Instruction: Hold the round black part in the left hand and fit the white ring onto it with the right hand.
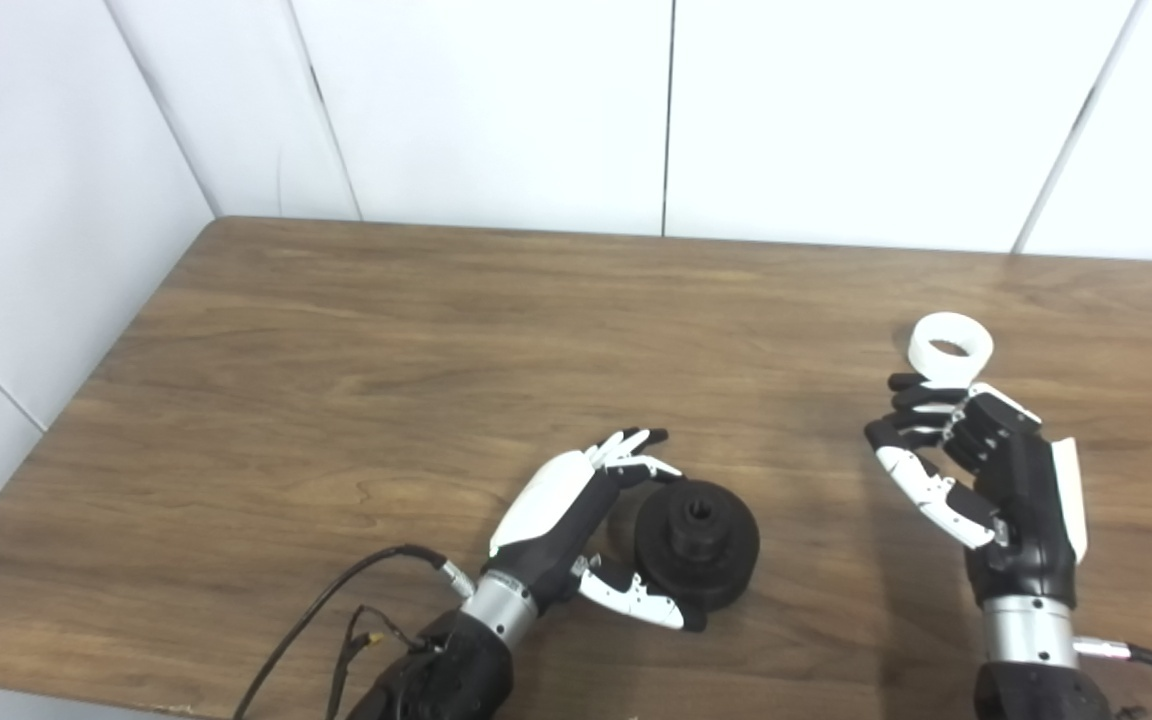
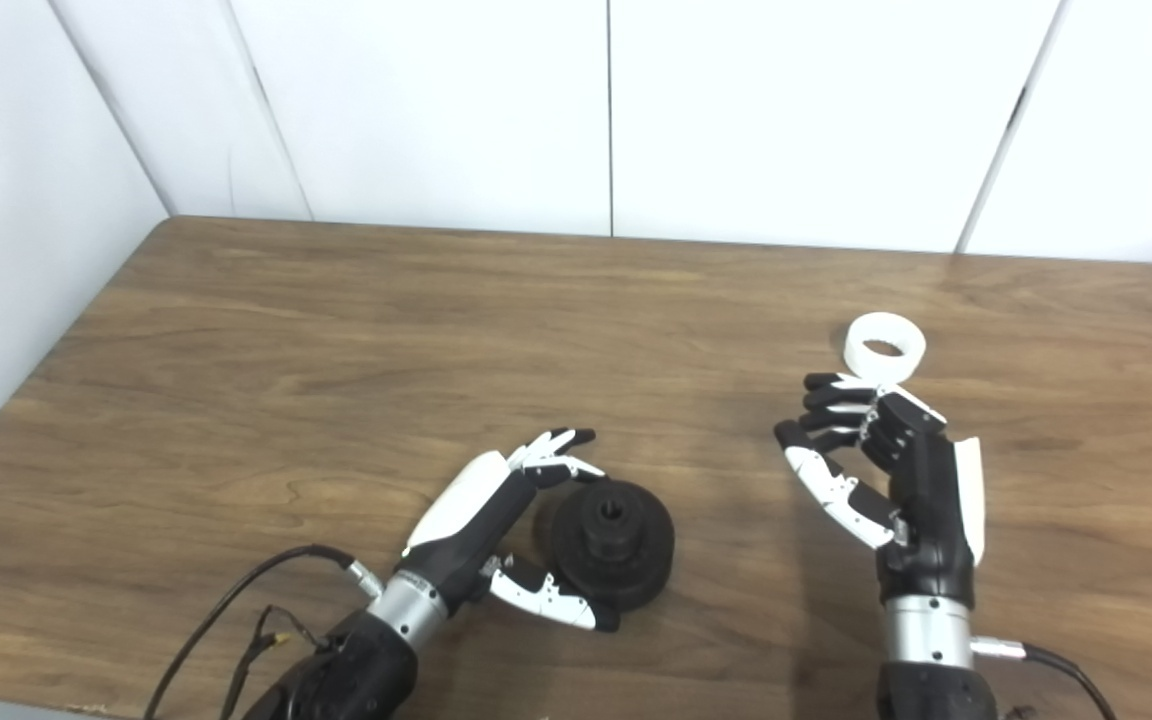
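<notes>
One round black stepped plastic part [image 1: 698,541] is lying low in the frame's centre on the brown wooden bench [image 1: 436,330], the left hand [image 1: 576,520] cupping it loosely, fingers apart. One white plastic ring [image 1: 951,347] is sitting at centre right, just beyond the raised right hand [image 1: 976,470], which is open and empty. No writing is showing.

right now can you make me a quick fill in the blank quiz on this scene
1. The black part lies on the ____.
2. The white ring sits just beyond the ____ robot hand.
3. The left robot hand is cupped around the ____ part.
4. The ring's colour is ____.

Missing words: table; right; black; white
</notes>
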Robot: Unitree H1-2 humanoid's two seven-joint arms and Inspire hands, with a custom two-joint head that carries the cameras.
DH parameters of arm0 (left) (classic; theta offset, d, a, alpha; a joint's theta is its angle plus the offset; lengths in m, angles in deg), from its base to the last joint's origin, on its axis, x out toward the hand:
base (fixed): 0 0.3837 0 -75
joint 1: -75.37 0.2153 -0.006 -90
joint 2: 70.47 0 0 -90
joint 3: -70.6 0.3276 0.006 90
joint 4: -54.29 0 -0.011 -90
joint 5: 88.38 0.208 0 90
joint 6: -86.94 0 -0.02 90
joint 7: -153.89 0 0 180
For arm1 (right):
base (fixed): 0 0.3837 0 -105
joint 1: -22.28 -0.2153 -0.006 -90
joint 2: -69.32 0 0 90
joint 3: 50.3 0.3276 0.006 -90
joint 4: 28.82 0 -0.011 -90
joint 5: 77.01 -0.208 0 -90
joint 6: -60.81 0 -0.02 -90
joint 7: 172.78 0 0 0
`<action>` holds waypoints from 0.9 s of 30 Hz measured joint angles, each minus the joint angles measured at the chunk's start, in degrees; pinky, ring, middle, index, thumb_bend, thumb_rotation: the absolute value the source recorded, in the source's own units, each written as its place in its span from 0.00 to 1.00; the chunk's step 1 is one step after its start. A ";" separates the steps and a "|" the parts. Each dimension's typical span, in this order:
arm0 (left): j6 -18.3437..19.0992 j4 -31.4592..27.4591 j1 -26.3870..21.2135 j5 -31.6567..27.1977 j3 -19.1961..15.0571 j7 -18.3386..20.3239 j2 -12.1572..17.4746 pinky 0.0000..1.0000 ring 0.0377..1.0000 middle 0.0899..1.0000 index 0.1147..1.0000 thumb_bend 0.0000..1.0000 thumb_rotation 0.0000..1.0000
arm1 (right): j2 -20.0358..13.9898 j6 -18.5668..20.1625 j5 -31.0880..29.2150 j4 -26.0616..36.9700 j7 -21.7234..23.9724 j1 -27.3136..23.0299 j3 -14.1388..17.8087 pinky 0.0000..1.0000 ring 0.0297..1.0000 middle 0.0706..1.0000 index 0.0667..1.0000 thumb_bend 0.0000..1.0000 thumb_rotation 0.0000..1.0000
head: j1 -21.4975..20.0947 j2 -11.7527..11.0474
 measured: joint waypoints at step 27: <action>-4.40 -1.30 2.40 -1.92 -4.78 2.51 3.92 1.00 1.00 0.95 0.52 0.91 0.15 | 5.44 0.11 7.05 -0.67 -4.00 0.20 -5.35 0.39 0.49 0.59 0.46 0.50 0.13 | -24.00 -2.81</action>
